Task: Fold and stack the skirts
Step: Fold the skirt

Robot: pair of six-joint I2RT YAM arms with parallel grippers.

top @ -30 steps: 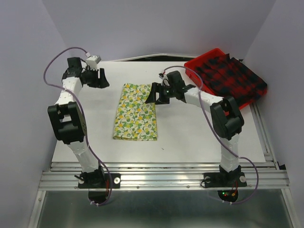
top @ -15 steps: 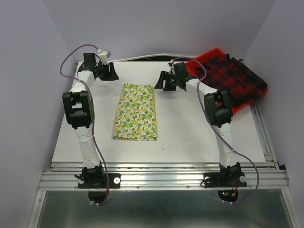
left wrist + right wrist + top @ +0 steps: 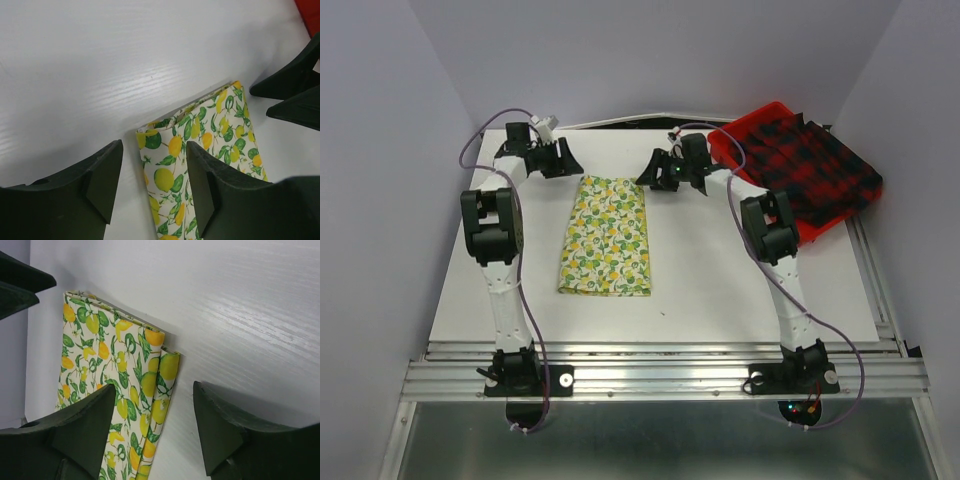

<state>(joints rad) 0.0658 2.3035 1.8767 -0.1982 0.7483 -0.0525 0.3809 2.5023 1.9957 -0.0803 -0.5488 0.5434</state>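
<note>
- the left gripper (image 3: pixel 563 160) has swung in from the far left of the table (image 3: pixel 720 290) to the far left corner of the lemon-print skirt (image 3: pixel 607 235). its fingers stand wide on either side of that corner and hold nothing.
- the lemon-print skirt has not shifted. it lies flat near the middle of the table, already folded into a long strip.
- the right gripper (image 3: pixel 655 172) has reached further out to the strip's far right corner. its fingers are also wide apart and empty.
- with both grippers at the two far corners, a pinch for the next fold looks close, though none has begun.
- the plaid skirt (image 3: pixel 820 165) is untouched, draped over the red tray (image 3: pixel 745 130) at the far right and hanging past its edge.
- whether any fingertip touches the cloth cannot be told. both wrist views cut off the strip's near end, and the plaid hides most of the tray.
</note>
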